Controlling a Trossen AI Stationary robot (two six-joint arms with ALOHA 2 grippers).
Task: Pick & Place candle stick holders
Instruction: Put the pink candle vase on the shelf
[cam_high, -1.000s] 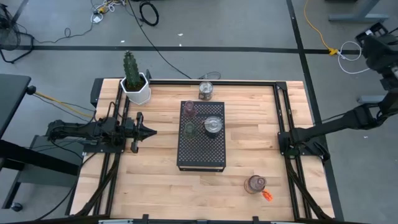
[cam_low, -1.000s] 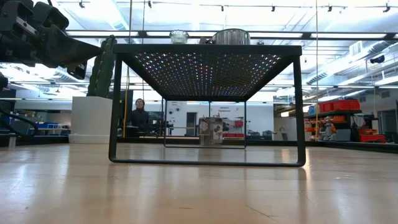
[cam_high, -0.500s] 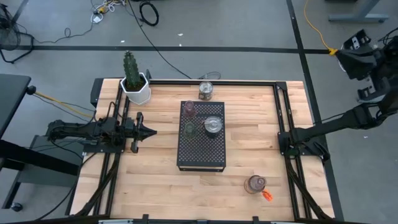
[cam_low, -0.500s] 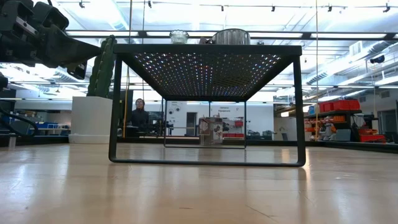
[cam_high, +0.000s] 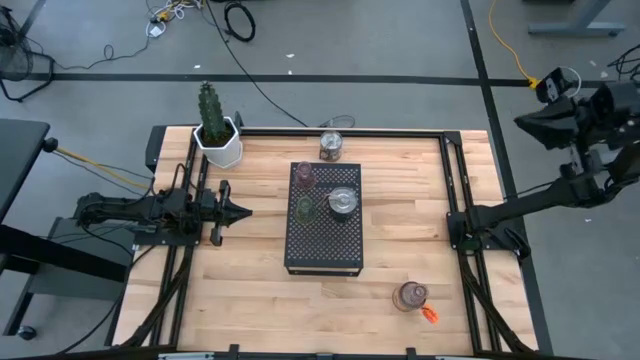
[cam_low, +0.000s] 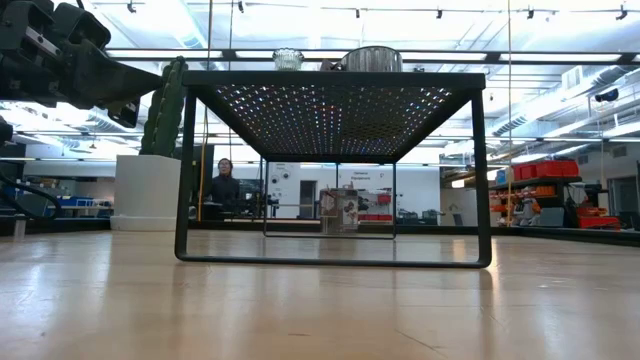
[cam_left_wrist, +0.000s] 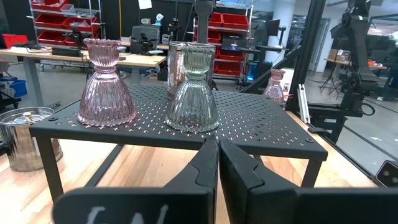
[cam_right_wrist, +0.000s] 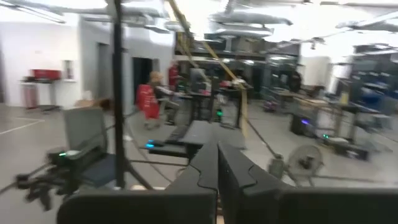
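A black perforated stand (cam_high: 322, 235) stands mid-table and bears three candle stick holders: a pink one (cam_high: 304, 176), a green one (cam_high: 306, 208) and a wider silvery one (cam_high: 342, 201). Another silvery holder (cam_high: 331, 146) stands on the table at the far edge. A pink holder (cam_high: 409, 296) with an orange tag sits near the front right. My left gripper (cam_high: 246, 210) lies level and shut, left of the stand and pointing at it, touching nothing; its wrist view shows the pink holder (cam_left_wrist: 106, 84) and the green holder (cam_left_wrist: 193, 90). My right gripper (cam_high: 522, 121) is shut, raised high beyond the table's right edge.
A cactus in a white pot (cam_high: 217, 140) stands at the far left corner. Black frame rails (cam_high: 460, 200) run along the table's sides. Bare wood lies in front of the stand and to its right. A person (cam_low: 223, 188) sits far off in the room behind.
My right gripper, raised beyond the table's right edge, has tipped down toward level and rolled a little. Its tip has swung toward the table and sunk slightly. It has stayed shut.
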